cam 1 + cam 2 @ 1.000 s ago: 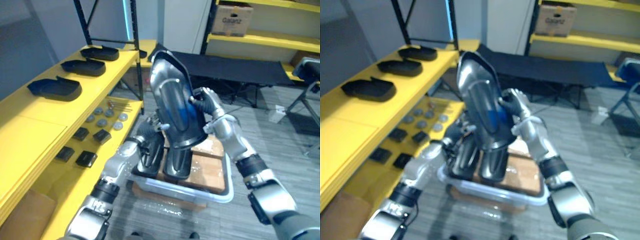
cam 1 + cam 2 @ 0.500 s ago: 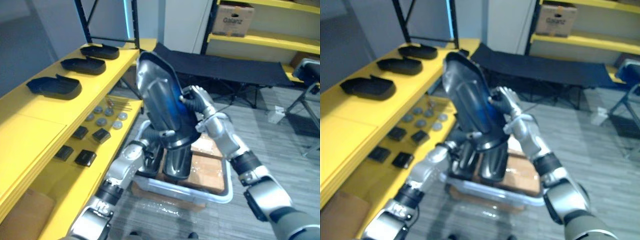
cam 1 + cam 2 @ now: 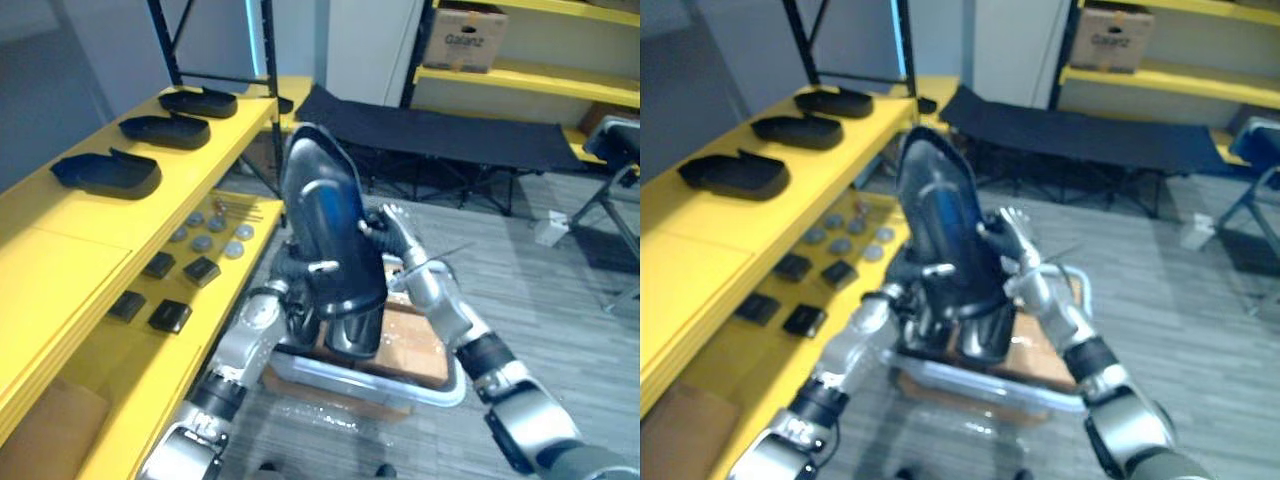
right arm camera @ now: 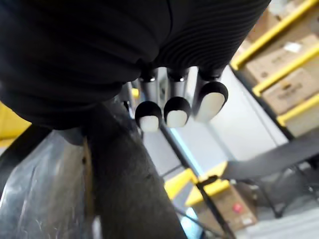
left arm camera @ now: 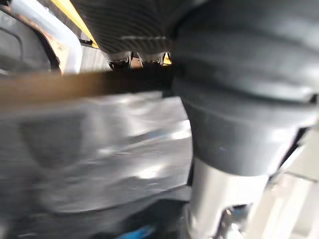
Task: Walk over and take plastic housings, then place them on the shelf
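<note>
While the yellow shelf [image 3: 70, 250] and the three housings [image 3: 105, 172] on its top board sit where they did a second ago, the left eye view shows the plastic housing [image 3: 325, 235] swung from a lean toward 11 o'clock to nearly upright. It has also been carried a little toward 9 o'clock, and its lower end is over the bin [image 3: 445, 385] and the spare housings [image 3: 355, 330] inside. The right hand [image 3: 393, 232] clasps its 3 o'clock edge, and the left hand [image 3: 297, 295] sits low behind it at 7 o'clock. The right eye view tells the same. In the left wrist view the housing's grey surface lies blurred against the cover, and I cannot tell how that hand grips. In the right wrist view the fingers [image 4: 177, 112] run straight, past the housing beside the palm, and its edge is clasped between them and the thumb. I judge the lift done and the turn toward the shelf begun; a two-handed hold like this could slip.
</note>
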Motion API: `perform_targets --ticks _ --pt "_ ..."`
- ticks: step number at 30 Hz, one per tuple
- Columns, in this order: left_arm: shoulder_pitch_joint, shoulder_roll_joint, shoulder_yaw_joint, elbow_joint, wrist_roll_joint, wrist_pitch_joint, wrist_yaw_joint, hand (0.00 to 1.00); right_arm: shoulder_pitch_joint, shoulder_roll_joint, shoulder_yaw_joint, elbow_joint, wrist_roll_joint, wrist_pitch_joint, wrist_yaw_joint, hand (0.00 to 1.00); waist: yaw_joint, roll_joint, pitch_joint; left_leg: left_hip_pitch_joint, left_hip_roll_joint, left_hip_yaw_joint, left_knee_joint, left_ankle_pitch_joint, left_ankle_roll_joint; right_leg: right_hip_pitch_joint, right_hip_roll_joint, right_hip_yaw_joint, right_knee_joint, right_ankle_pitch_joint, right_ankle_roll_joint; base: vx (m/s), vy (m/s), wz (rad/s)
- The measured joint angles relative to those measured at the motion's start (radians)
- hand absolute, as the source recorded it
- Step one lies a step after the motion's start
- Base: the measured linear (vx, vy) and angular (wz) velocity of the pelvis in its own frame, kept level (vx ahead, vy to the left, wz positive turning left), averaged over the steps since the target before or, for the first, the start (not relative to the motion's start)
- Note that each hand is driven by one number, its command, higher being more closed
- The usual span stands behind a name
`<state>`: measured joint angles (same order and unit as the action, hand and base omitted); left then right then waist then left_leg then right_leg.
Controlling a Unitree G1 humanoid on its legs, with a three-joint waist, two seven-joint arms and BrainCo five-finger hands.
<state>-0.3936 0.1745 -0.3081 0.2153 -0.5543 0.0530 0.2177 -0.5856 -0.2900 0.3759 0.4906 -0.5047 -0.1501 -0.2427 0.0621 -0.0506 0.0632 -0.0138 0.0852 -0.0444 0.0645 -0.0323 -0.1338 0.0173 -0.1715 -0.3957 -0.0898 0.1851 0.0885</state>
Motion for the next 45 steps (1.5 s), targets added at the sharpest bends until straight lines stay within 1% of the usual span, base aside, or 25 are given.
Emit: perform_targets --ticks 2,4,7,11,12,19,20,22,24,26,28,32,34,35,37,39,43,45 --pt "0.007 -0.014 0.026 0.002 -0.033 -0.011 0.004 1.00 0.004 0.011 0.000 -0.019 0.000 -0.001 -0.006 1.00 -0.005 -0.001 0.001 0.002 0.000 0.001 -0.001 0.000 0.000 0.000 0.000 0.001 0.000 0.000 -0.001 0.00 0.000 0.00" --pt "0.008 -0.027 0.049 0.003 -0.038 -0.030 0.017 1.00 0.015 0.024 0.000 -0.046 0.000 -0.002 -0.026 1.00 -0.007 -0.006 0.003 0.002 0.001 0.001 -0.001 0.000 -0.001 0.000 0.001 0.001 0.000 -0.001 -0.001 0.00 0.000 0.00" --pt "0.008 -0.028 0.061 0.003 -0.038 -0.031 0.020 1.00 0.025 0.049 0.003 -0.053 0.000 -0.002 -0.042 1.00 -0.012 -0.009 0.003 0.003 0.001 0.001 -0.001 0.000 -0.001 0.000 0.001 0.002 0.000 -0.001 -0.001 0.00 0.000 0.00" --pt "0.008 -0.027 0.064 0.003 -0.043 -0.031 0.021 1.00 0.031 0.062 0.004 -0.053 0.001 -0.005 -0.045 1.00 -0.013 -0.009 0.003 0.003 0.001 0.001 -0.001 0.000 -0.001 0.000 0.000 0.001 0.000 -0.001 -0.001 0.00 0.000 0.00" --pt "0.008 -0.027 0.064 0.003 -0.064 -0.030 0.023 1.00 0.031 0.066 0.004 -0.053 0.001 -0.008 -0.046 1.00 -0.014 -0.009 0.003 0.003 0.001 0.001 -0.001 0.000 -0.001 0.000 0.000 0.001 0.000 -0.001 -0.001 0.00 0.000 0.00" --pt "0.007 -0.028 0.058 -0.002 -0.113 -0.029 0.024 1.00 0.035 0.065 0.009 -0.062 0.003 -0.012 -0.066 1.00 -0.021 -0.009 0.003 0.003 0.001 0.001 0.000 0.000 -0.001 0.000 0.001 0.001 0.000 -0.001 -0.001 0.00 0.000 0.00" --pt "0.007 -0.028 0.057 -0.008 -0.116 -0.029 0.024 1.00 0.036 0.064 0.009 -0.067 0.007 -0.012 -0.068 0.00 -0.022 -0.009 0.003 0.003 0.001 0.001 0.000 0.000 -0.001 0.000 0.000 0.001 0.000 -0.001 -0.001 0.00 0.000 0.00" --pt "0.003 -0.027 0.051 -0.024 -0.116 -0.030 0.038 1.00 0.041 0.062 0.009 -0.085 0.022 -0.014 -0.076 0.00 -0.022 -0.009 0.003 0.003 0.001 0.001 0.001 0.000 -0.001 0.001 0.000 0.001 0.000 -0.001 -0.001 0.00 0.000 0.00" --pt "0.003 -0.026 0.048 -0.041 -0.113 -0.030 0.047 1.00 0.044 0.062 0.009 -0.090 0.024 -0.028 -0.088 0.00 -0.023 -0.009 0.003 0.002 0.001 0.001 0.001 0.000 -0.001 0.001 0.000 0.001 0.000 -0.001 -0.001 0.00 0.000 0.00" --pt "0.003 -0.026 0.042 -0.054 -0.093 -0.030 0.063 1.00 0.045 0.060 0.009 -0.092 0.036 -0.032 -0.088 0.00 -0.023 -0.009 0.003 0.002 0.001 0.001 0.001 0.000 -0.001 0.001 0.000 0.002 0.000 -0.001 -0.002 0.00 0.000 0.00" --pt "0.002 -0.025 0.027 -0.074 -0.063 -0.029 0.088 1.00 0.054 0.061 0.009 -0.092 0.101 -0.032 -0.083 0.00 -0.023 -0.009 0.003 0.002 0.001 0.001 0.001 0.000 -0.001 0.000 0.000 0.002 0.000 -0.001 -0.002 0.00 0.000 0.00" --pt "0.000 -0.024 0.024 -0.087 -0.014 -0.028 0.097 1.00 0.066 0.062 0.010 -0.092 0.181 -0.035 -0.048 0.00 -0.023 -0.009 0.003 0.003 0.001 0.001 0.001 0.000 -0.001 0.000 0.001 0.001 0.000 -0.003 -0.004 0.00 0.000 0.00" --pt "0.000 -0.024 0.024 -0.117 0.031 -0.026 0.118 1.00 0.067 0.065 0.010 -0.092 0.235 -0.042 -0.032 0.00 -0.023 -0.009 0.003 0.003 0.002 0.001 0.001 0.000 -0.001 0.000 0.002 0.001 0.000 -0.003 -0.005 0.00 0.000 0.00" --pt "0.000 -0.024 0.025 -0.121 0.038 -0.026 0.120 1.00 0.067 0.065 0.010 -0.092 0.245 -0.042 -0.029 0.00 -0.023 -0.009 0.003 0.003 0.002 0.001 0.001 0.000 -0.001 0.000 0.002 0.001 0.000 -0.003 -0.005 0.00 0.000 0.00" --pt "0.000 -0.024 0.032 -0.153 0.095 -0.022 0.132 1.00 0.073 0.067 0.010 -0.097 0.319 -0.043 0.000 0.00 -0.022 -0.009 0.003 0.003 0.002 0.001 0.001 0.000 -0.001 0.000 0.002 0.001 0.000 -0.003 -0.005 0.00 0.000 0.00" --pt "0.000 -0.024 0.042 -0.172 0.120 -0.020 0.134 1.00 0.088 0.069 0.004 -0.122 0.350 -0.042 0.015 0.00 -0.022 -0.009 0.003 0.003 0.002 0.001 0.001 0.000 -0.001 0.000 0.002 0.001 0.000 -0.003 -0.005 0.00 0.000 0.00" --pt "0.000 -0.028 0.068 -0.241 0.220 -0.022 0.138 1.00 0.110 0.069 -0.020 -0.190 0.383 -0.040 0.035 0.00 -0.022 -0.010 0.003 0.007 0.002 0.004 0.000 0.000 -0.001 0.001 0.003 0.002 0.000 -0.005 -0.008 0.00 -0.001 -0.01" --pt "0.000 -0.032 0.094 -0.294 0.299 -0.030 0.168 1.00 0.111 0.085 -0.049 -0.248 0.431 -0.040 0.051 0.00 -0.022 -0.010 0.003 0.013 0.006 0.012 0.000 0.000 -0.001 0.001 0.007 0.008 0.000 -0.007 -0.010 0.00 -0.006 -0.11"
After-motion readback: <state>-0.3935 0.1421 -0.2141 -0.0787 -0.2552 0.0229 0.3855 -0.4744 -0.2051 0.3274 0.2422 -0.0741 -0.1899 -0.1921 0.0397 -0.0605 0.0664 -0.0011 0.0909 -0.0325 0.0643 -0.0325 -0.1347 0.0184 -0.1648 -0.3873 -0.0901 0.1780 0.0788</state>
